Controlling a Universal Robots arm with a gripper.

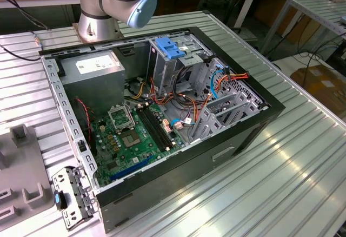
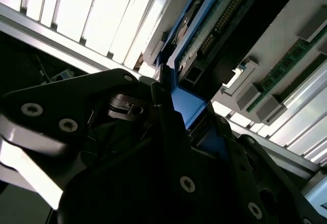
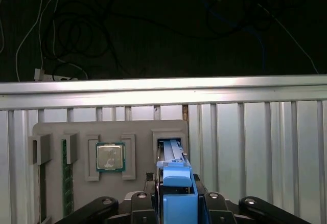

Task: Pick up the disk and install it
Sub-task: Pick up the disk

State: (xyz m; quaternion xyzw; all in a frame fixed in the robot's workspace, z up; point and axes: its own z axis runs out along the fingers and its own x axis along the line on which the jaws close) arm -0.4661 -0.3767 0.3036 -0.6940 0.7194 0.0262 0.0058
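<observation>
Apparently the gripper (image 3: 177, 184) clamps the disk (image 3: 177, 206) upright in the grey tray (image 3: 82, 131).

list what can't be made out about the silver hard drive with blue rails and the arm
Silver hard drive: edge-on in the first wrist view, flat faces hidden, near end behind the black gripper.
Same drive: the second wrist view's top edge cuts off its far end.
Grey robot arm: cut off by the exterior view's top edge.
</observation>
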